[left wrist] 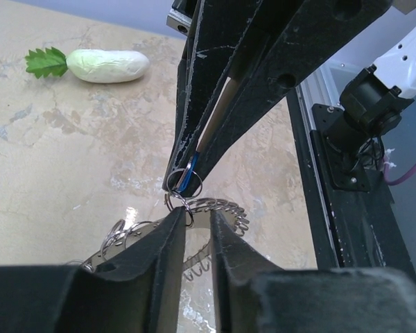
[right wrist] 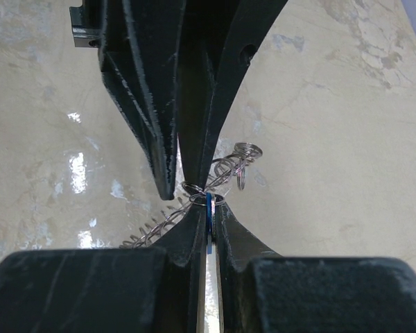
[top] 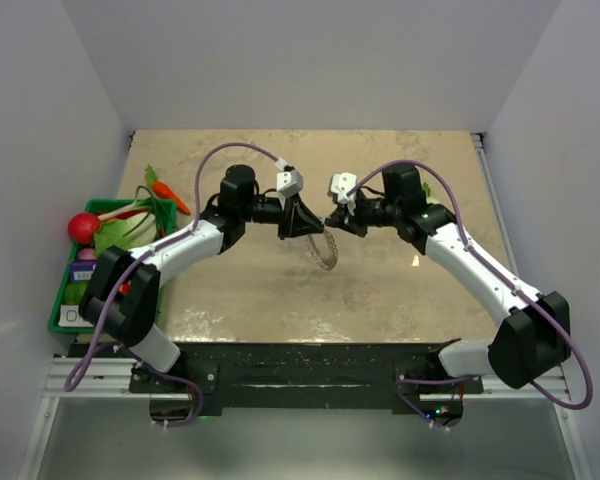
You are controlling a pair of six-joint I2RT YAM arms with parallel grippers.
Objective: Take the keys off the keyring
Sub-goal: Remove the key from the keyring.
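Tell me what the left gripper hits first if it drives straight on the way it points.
The small ring just ahead of the left gripper, then the blue key pinched in the right gripper, which faces it nearly tip to tip. Depth is hard to judge.

left arm (top: 185, 245): enters from the lower left of the top view, with the forearm slanting up and right toward centre and the wrist levelled out to the right.
left gripper (top: 304, 222): points right. its fingers (left wrist: 170, 239) sit close together with a narrow slit between the tips; a grip cannot be confirmed.
right arm (top: 480, 265): enters from the lower right, with the forearm slanting up and left.
right gripper (top: 333, 220): points left, its fingers (right wrist: 229, 229) pressed together on the blue-headed key (right wrist: 209, 208).
both grippers: tip to tip at frame centre, almost touching.
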